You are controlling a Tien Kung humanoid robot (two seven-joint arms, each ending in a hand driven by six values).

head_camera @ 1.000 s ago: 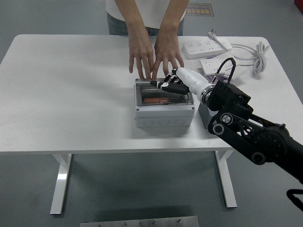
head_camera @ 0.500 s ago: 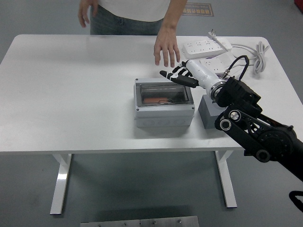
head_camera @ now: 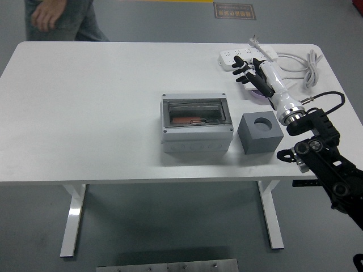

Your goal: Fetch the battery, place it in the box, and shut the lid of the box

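From the head view, the grey rectangular plastic box with a clear lid [head_camera: 197, 124] sits near the middle of the white surface [head_camera: 85, 113], its long axis running left to right; the lid lies flat and looks shut, and through it an orange-red cylindrical battery [head_camera: 189, 120] shows lying lengthways inside. Just right of the box stands a grey cube block with a round hole on top [head_camera: 260, 132]. The right hand [head_camera: 251, 76] hovers well apart from the box, far and to the right, above the white power strips [head_camera: 247, 55]; its fingers are loosely spread and hold nothing. The box therefore lies near and left of this hand. A person stands at the far left corner [head_camera: 57, 20]. The task appears essentially complete
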